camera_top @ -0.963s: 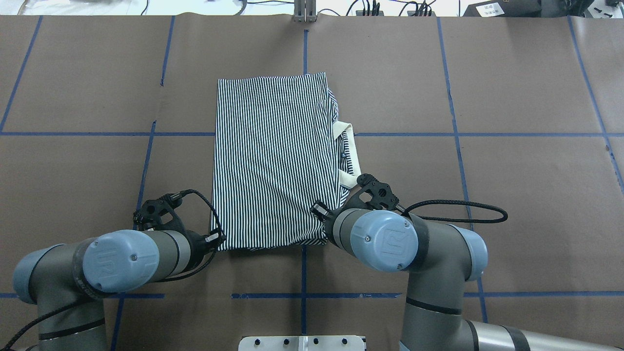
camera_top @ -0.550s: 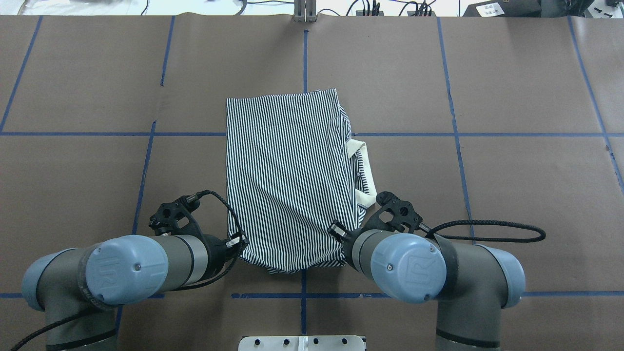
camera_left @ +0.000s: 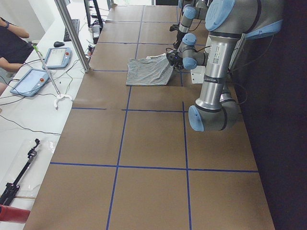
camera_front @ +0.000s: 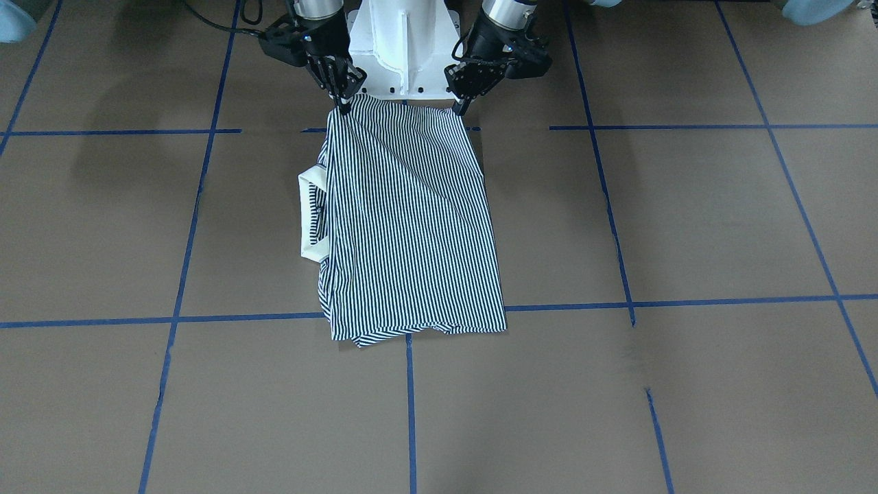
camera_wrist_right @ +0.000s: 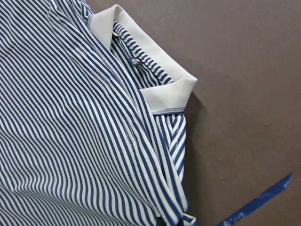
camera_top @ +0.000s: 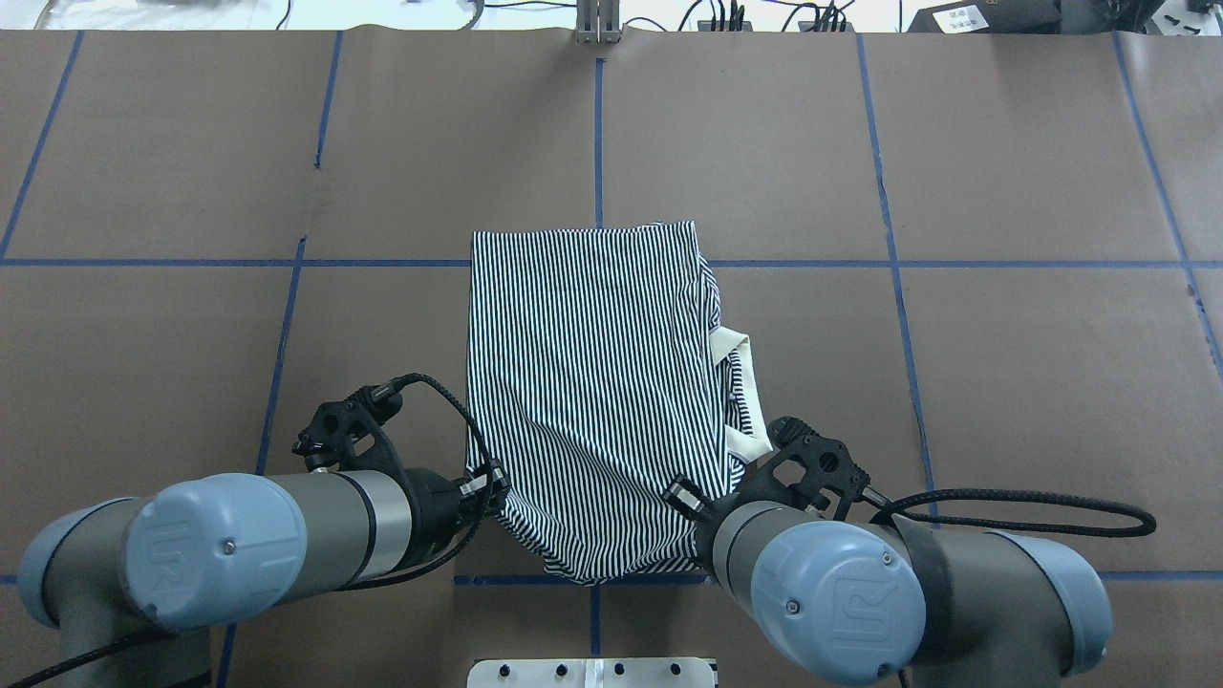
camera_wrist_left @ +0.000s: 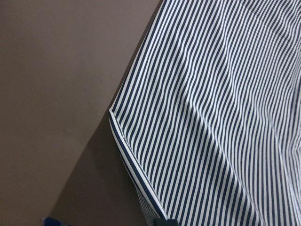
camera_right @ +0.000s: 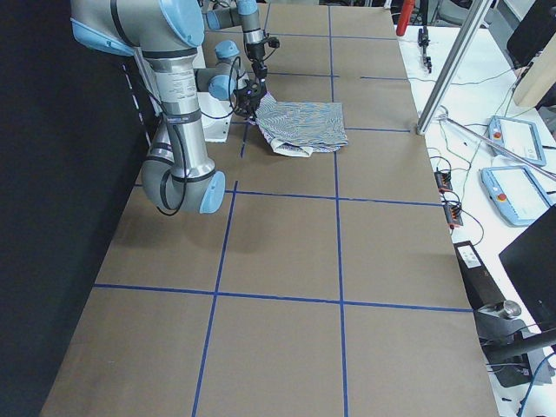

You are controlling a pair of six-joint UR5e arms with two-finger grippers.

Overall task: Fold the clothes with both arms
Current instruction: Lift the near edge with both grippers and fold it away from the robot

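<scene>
Shirt [camera_top: 592,382] lay mid-table, close to the robot's edge. That edge was crowded: left gripper [camera_front: 459,106] and right gripper [camera_front: 341,103] pinched its near corners, with the base [camera_front: 401,41] just behind. Bare table [camera_top: 1003,382] ran out to both ends and the far edge. The collar [camera_top: 743,382] jutted toward the right end.

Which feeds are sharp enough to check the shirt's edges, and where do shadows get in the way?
Left wrist: shirt stripes sharp; its raised edge darkens the table beneath. Right wrist: collar crisp, evenly lit. Front-facing: soft shadows upper left, no glare. Side views: shirt small, stripes smeared.
</scene>
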